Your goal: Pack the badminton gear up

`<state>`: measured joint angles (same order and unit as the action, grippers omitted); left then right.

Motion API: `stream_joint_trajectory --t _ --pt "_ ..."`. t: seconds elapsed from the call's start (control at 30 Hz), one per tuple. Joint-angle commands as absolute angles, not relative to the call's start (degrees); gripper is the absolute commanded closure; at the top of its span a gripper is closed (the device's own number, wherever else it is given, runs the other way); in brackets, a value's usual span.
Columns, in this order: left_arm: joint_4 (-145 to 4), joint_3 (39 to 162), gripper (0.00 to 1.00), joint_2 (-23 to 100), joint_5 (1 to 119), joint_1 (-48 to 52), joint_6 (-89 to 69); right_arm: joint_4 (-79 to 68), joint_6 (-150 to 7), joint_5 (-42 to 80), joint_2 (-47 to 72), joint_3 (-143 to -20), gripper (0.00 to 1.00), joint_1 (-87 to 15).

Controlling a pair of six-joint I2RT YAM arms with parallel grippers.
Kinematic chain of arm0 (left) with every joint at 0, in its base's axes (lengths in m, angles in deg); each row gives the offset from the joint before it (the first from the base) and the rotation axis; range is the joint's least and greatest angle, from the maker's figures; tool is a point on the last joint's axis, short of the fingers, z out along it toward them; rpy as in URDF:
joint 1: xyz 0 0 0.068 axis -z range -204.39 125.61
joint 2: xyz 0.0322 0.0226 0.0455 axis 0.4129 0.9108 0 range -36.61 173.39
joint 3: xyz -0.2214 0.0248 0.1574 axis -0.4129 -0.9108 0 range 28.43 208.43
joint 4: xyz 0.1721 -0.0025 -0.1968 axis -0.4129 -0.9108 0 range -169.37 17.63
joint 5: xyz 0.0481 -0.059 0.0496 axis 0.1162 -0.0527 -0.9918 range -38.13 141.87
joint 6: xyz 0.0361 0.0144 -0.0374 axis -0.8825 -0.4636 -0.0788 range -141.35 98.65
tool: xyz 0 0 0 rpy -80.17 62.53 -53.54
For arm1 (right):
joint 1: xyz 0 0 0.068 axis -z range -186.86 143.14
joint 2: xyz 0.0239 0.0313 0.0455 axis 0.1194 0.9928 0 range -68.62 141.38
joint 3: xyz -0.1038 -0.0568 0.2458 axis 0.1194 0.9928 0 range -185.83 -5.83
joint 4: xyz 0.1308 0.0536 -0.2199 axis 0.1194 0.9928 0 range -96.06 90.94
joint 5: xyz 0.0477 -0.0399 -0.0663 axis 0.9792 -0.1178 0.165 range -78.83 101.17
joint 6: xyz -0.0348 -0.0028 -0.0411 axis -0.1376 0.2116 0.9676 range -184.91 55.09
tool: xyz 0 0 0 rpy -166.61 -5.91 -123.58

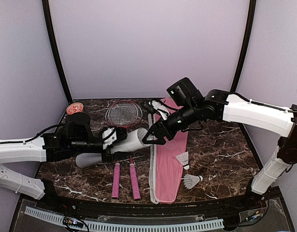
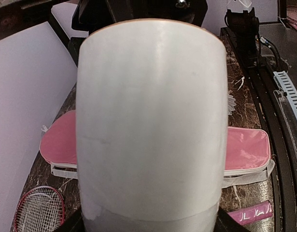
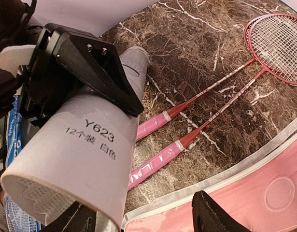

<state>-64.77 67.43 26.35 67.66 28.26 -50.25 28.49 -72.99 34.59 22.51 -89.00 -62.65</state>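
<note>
Left end effector (image 1: 110, 144) clamps the white tube (image 1: 131, 140); right end effector (image 1: 152, 138) gapes empty. Dark marbled worktop (image 1: 220, 154) sits between lilac walls (image 1: 148, 48).

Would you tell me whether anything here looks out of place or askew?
Nothing looks damaged or spilled. The white tube, held at a slant in the left gripper, has an open mouth, while a small red round cap lies apart at the far-left corner. Two shuttlecocks lie on their sides right of the pink cover.
</note>
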Motion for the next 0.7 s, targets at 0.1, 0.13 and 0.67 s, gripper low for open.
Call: stream_joint_trajectory --t 0.1,0.13,0.67 --pt "-63.80 67.71 0.64 26.81 70.09 28.52 -48.90 27.59 -72.43 30.67 27.20 -92.60 0.31 -64.76" --pt "-63.69 67.76 0.64 26.78 70.07 28.52 -48.79 26.95 -72.68 30.72 27.66 -92.57 0.31 -64.85" --pt "-64.46 66.92 0.64 27.64 67.99 28.52 -48.53 26.50 -73.08 27.94 11.72 -86.10 0.23 -63.77"
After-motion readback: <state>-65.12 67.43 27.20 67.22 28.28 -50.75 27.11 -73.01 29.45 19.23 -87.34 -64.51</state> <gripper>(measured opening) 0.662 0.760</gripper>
